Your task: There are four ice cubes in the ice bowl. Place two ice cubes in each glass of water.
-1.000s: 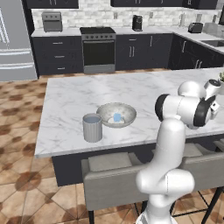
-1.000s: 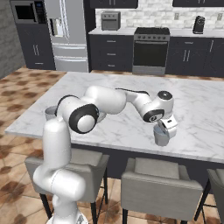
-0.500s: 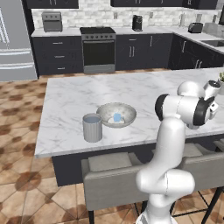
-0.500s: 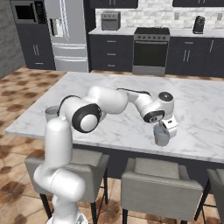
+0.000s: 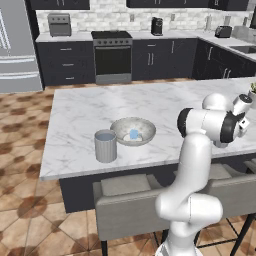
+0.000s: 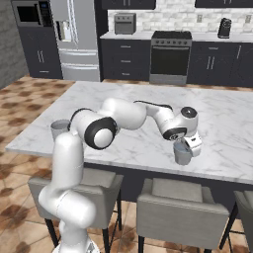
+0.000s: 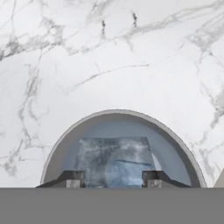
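In the hand view a pale-blue ice cube (image 7: 113, 159) sits between my two fingertips (image 7: 72, 179), right over the bluish water in a grey glass of water (image 7: 57, 153). My gripper (image 7: 113, 180) is shut on that cube. From the right base view my gripper (image 6: 190, 144) hangs just above this glass (image 6: 181, 155) near the counter's front edge. The other glass (image 5: 105, 146) stands left of the ice bowl (image 5: 120, 125), which has one ice cube (image 5: 134, 134) showing in it. That glass (image 6: 59, 129) also shows at the far left, partly behind my arm.
Grey stools (image 6: 175, 207) line the front of the marble island counter (image 6: 133, 99). A small plant (image 5: 252, 91) stands at the counter's far right. Dark cabinets and a stove (image 5: 112, 55) run along the back wall.
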